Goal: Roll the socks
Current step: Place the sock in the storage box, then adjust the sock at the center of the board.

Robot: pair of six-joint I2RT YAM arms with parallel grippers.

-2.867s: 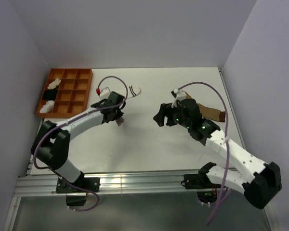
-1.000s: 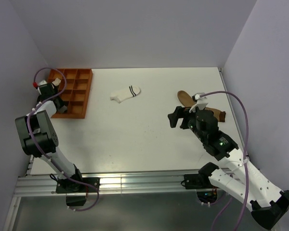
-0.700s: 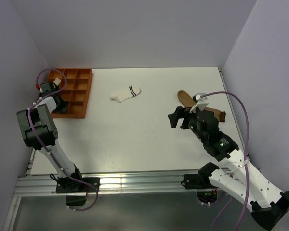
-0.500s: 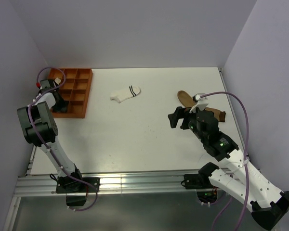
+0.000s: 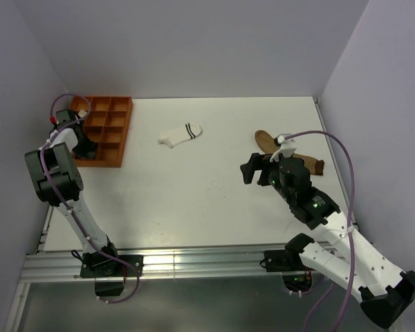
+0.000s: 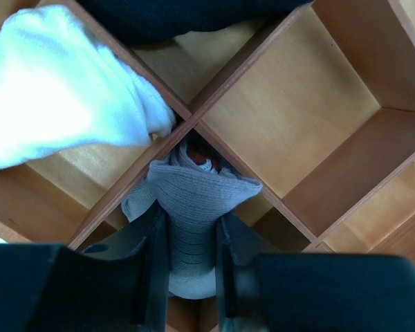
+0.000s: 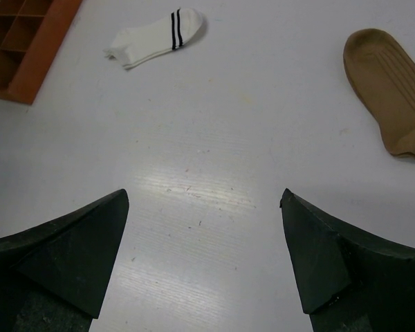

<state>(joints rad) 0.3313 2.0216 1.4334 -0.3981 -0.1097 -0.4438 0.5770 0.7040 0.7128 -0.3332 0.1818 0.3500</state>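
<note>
The wooden divided tray (image 5: 126,135) sits in the far-left corner of the table (image 5: 194,200), close to the wall. Bare white surface surrounds the right gripper (image 7: 204,263), whose jaws are spread wide. The left gripper (image 6: 188,238) pinches the rolled, ribbed grey sock (image 6: 197,197) in a tray compartment, beside a white bundle (image 6: 62,90). The striped white sock (image 7: 155,38) lies flat; the tan sock (image 7: 387,90) is cut off at the frame's right edge.

- A robotics lab test cell.
- A bare white table (image 5: 194,200) is boxed in by plain lavender panel walls (image 5: 194,41).
- The left arm (image 5: 52,176) and right arm (image 5: 339,232) are bolted to an aluminium extrusion rail (image 5: 194,261) along the table's near edge.
- Purple cables (image 5: 318,133) loop loose over both arms.
</note>
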